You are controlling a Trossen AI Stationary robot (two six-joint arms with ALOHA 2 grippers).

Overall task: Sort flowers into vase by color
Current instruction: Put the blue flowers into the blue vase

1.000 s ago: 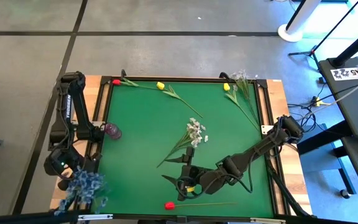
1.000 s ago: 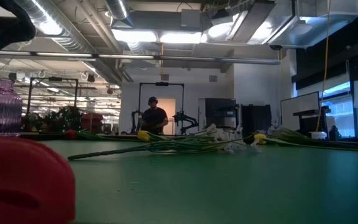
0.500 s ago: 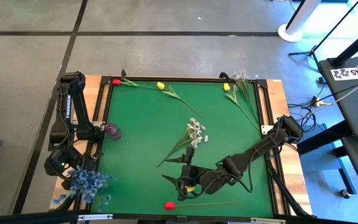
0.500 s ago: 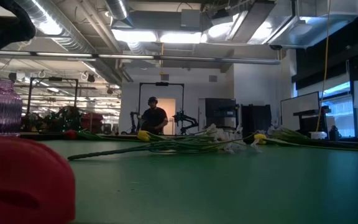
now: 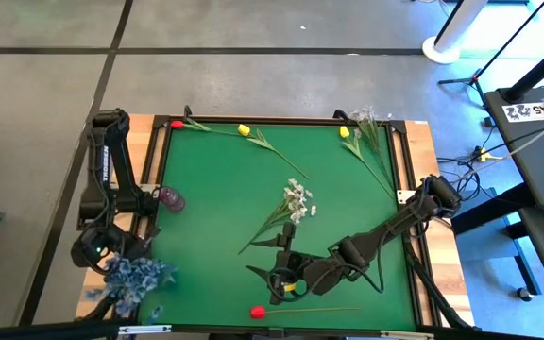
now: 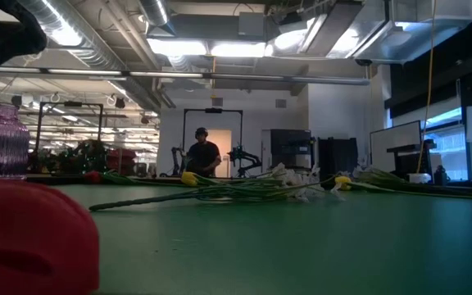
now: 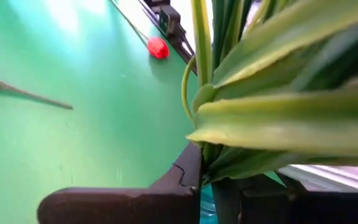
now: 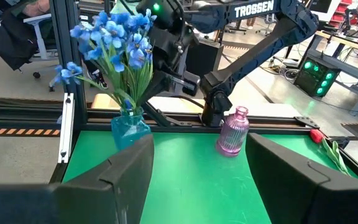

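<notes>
High view, left pincer: clamped on blue flowers stems in a teal vase.
Right pincer: held wide above the green surface.

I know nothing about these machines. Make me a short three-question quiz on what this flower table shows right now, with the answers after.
1. Multiple choice: the blue flowers stand in which vase? A. the blue vase B. the pink vase C. no vase, flat on the mat
2. True or false: the right claw is open and holds nothing.
3. Fill in: on the green mat, the flower lying nearest its front edge, by the right claw, is a ____ tulip.

Key:
1. A. The left claw is shut on their stems.
2. True
3. red
</notes>
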